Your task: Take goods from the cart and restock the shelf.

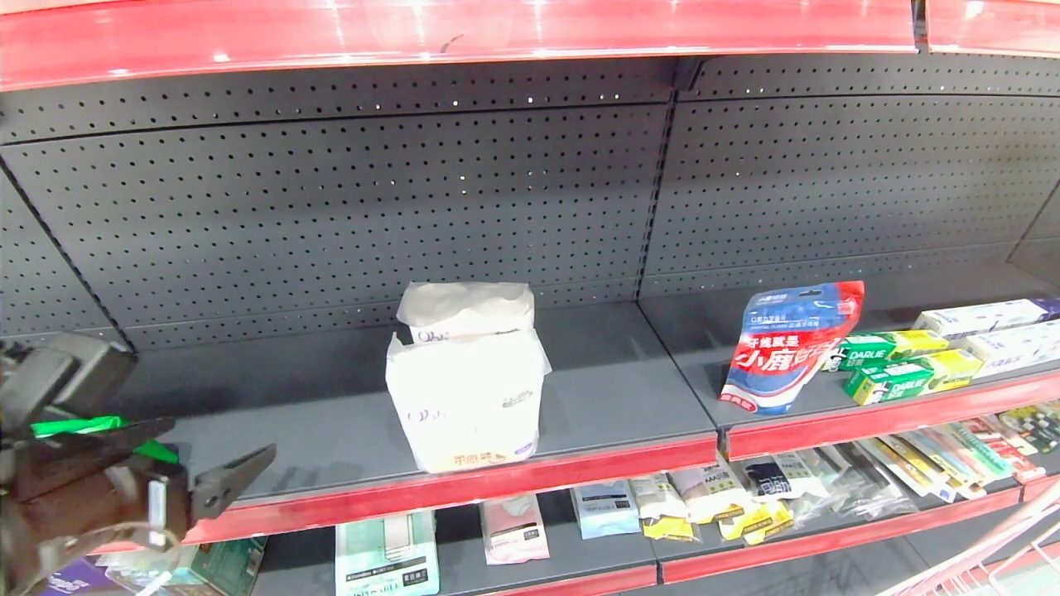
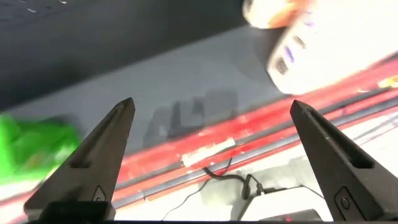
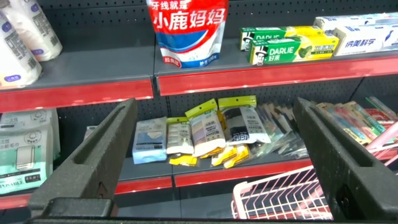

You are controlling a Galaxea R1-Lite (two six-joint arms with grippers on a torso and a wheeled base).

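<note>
Left wrist view shows the left gripper [image 2: 211, 106] spread wide and empty over the front edge of the grey metal shelf [image 1: 331, 414], at its left end, with a green plastic packet [image 1: 91, 426] lying just beside it. Equally wide and empty, the right gripper [image 3: 214, 102] hangs near the pink wire cart [image 3: 280, 193]. Farther along stand a white soft tissue pack [image 1: 468, 397] and a red-and-blue pouch [image 1: 791, 348]. This placement looks finished; next comes turning to the cart for another item.
</note>
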